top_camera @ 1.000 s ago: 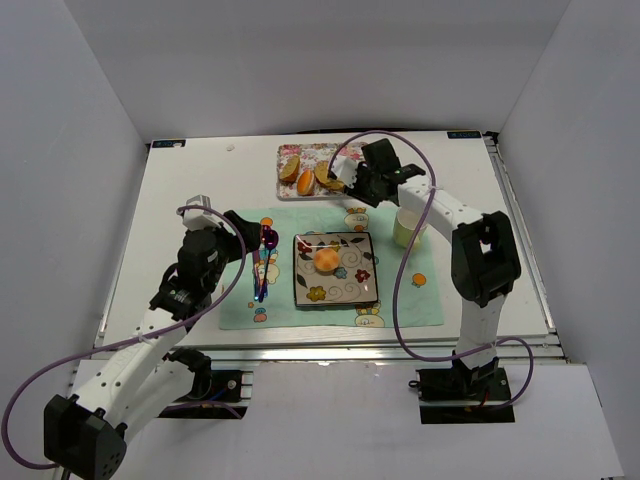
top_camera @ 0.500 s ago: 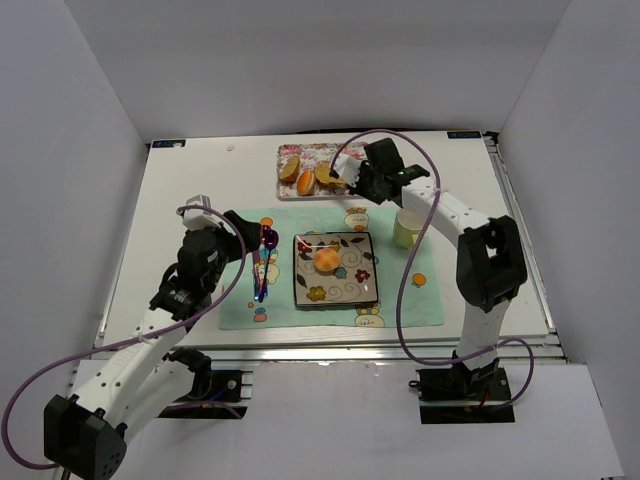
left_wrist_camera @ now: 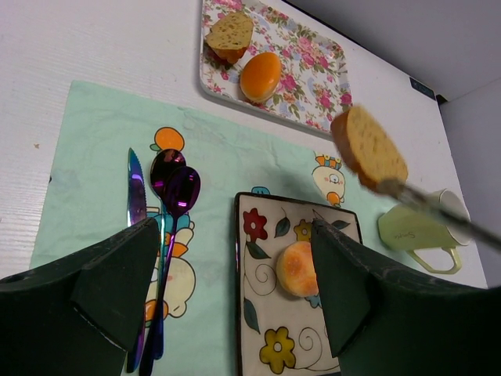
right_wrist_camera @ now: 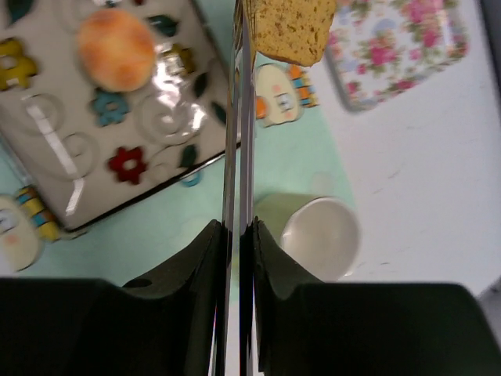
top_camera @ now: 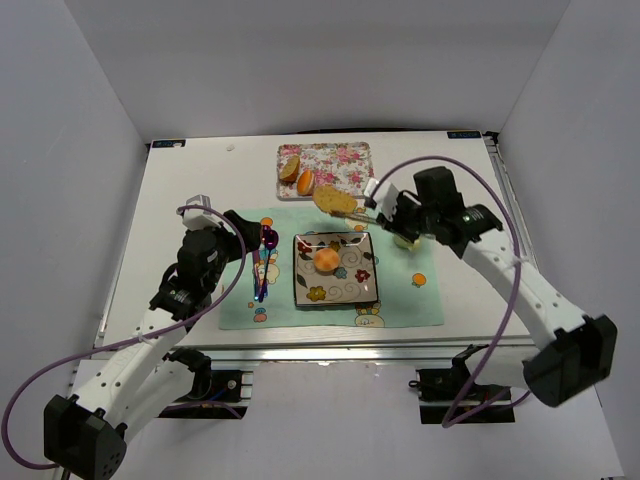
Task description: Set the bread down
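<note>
Firmly pressed together on thin tongs (right_wrist_camera: 239,117), the right gripper (right_wrist_camera: 240,235) carries the bread slice (right_wrist_camera: 291,27) pinched at their tips, in the air between floral tray (top_camera: 350,157) and square plate (top_camera: 352,286). Light, soft and crumbly, I judge; gripping the crust suits best. Lettering on the mug (left_wrist_camera: 407,231) is unreadable. The left gripper (left_wrist_camera: 235,235) hangs spread, empty.
</note>
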